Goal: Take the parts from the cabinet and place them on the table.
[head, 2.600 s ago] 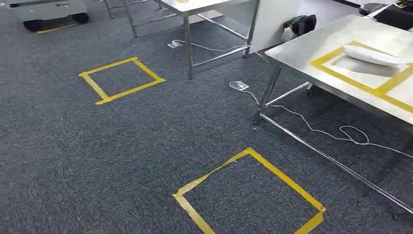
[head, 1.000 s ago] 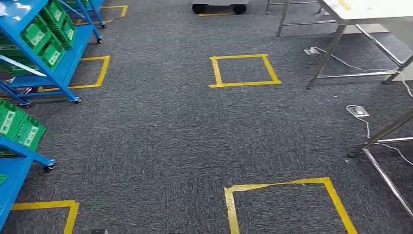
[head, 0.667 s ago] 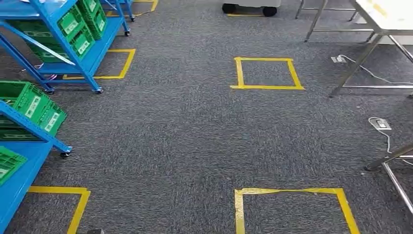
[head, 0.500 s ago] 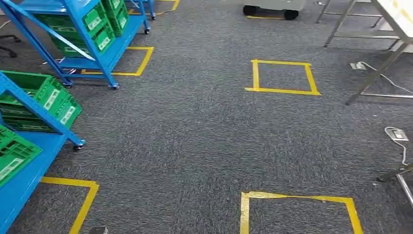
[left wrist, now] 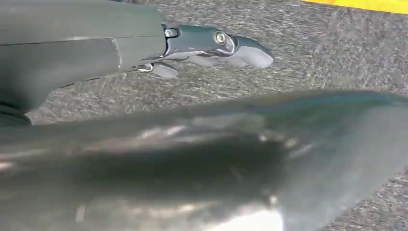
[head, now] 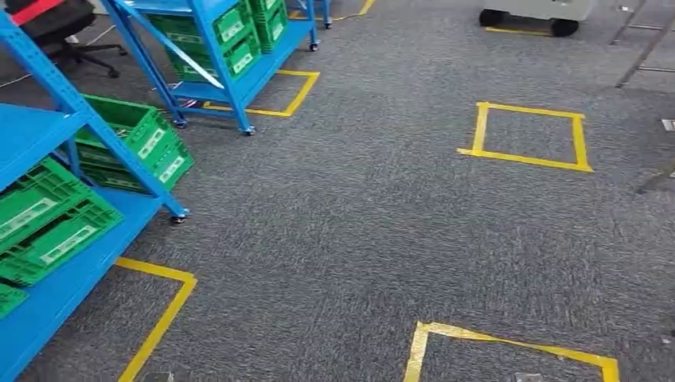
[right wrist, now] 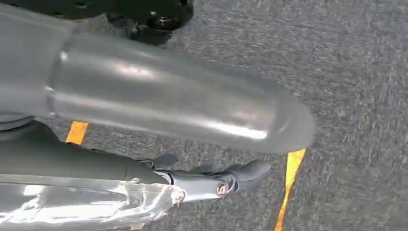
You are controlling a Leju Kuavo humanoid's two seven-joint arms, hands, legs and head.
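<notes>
Left hand (left wrist: 211,45), as you see it from its wrist camera, hangs above grey carpet with its fingers stretched out straight and nothing between them; right hand (right wrist: 211,180), seen from its own wrist camera, likewise hangs over the carpet, fingers extended and apart, grasping nothing, with strips of yellow tape (right wrist: 288,185) on the floor beneath it. From the head view you look down on the blue cabinet (head: 56,139) at the left, a wheeled shelving frame; green crates (head: 48,223) sit on its lower shelf and further green crates (head: 139,143) sit just behind them, each bearing a pale label; the parts themselves cannot be made out inside the crates. A second blue rack (head: 239,48) with green crates stands farther back; yellow taped squares (head: 529,135) mark the carpet (head: 342,231) well apart from one another; a black office chair (head: 64,32) stands behind the near cabinet.
</notes>
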